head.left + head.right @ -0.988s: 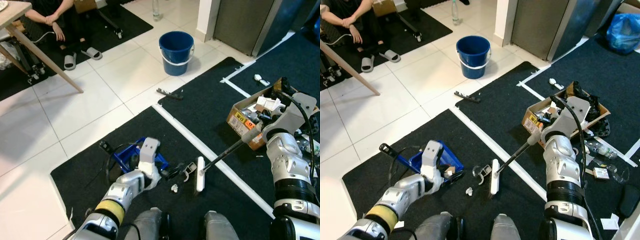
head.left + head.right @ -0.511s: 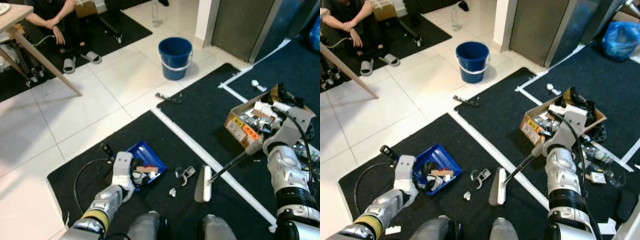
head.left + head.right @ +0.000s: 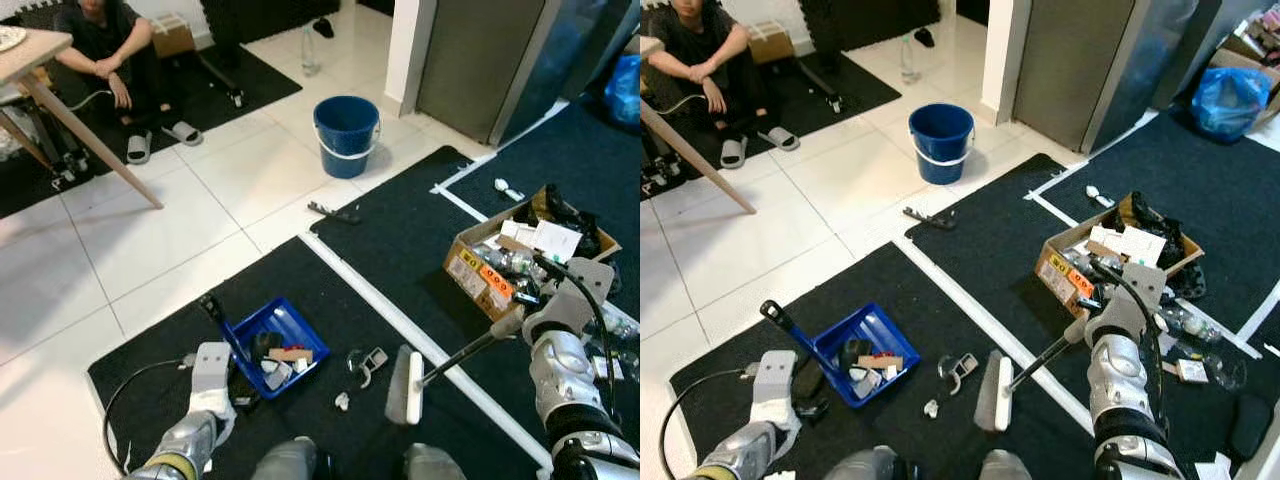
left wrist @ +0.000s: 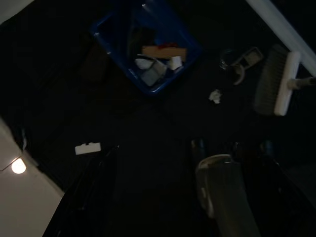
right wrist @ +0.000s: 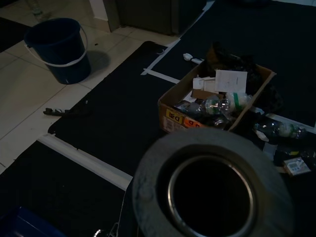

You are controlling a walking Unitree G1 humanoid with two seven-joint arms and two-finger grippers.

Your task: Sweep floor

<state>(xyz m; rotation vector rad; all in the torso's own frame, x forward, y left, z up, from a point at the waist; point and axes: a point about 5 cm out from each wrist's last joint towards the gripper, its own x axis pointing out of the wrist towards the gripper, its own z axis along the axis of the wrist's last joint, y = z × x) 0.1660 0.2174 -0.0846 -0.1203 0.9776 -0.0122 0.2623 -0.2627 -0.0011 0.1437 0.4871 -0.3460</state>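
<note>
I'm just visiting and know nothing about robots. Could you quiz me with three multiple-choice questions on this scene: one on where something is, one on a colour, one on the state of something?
1. Where does the blue bucket stand?
A. on the white tiles
B. on the black mat
C. inside the cardboard box

2. What colour is the dustpan?
A. red
B. blue
C. green

3. What state is the dustpan in?
A. empty
B. upside down
C. holding bits of rubbish

Answers:
1. A: the bucket sits on bare white tile, beyond the edge of the black mat.
2. B: its tray is bright blue, with a black handle.
3. C: small scraps lie inside it, while the brush head rests on the mat beside it.
</note>
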